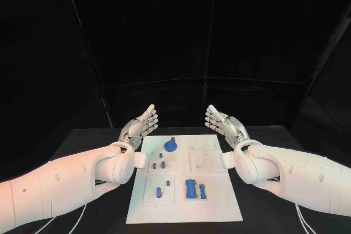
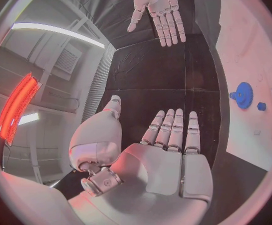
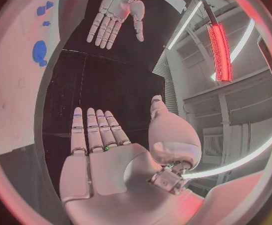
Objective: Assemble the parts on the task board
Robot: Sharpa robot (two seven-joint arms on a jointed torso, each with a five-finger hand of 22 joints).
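The white task board [image 1: 212, 203] lies in the middle of the black table. On it are a blue gear-like round part [image 1: 171, 145], small blue pegs [image 1: 158, 165], a blue slim piece [image 1: 159, 192] and a larger blue cylinder [image 1: 190, 188] beside another blue bar [image 1: 203, 191]. My left hand [image 1: 141, 125] stands upright at the board's far left corner, fingers straight and apart, holding nothing. My right hand [image 1: 222, 123] mirrors it at the far right corner, also flat and empty. The left wrist view shows the left hand [image 2: 170, 150], the gear [image 2: 243, 94] and the right hand [image 2: 158, 10]. The right wrist view shows the right hand [image 3: 98, 150].
The black table [image 1: 278, 137] stretches on both sides of the board. Thin white cables [image 1: 73, 220] trail along the table near my left forearm. A dark curtain backs the table.
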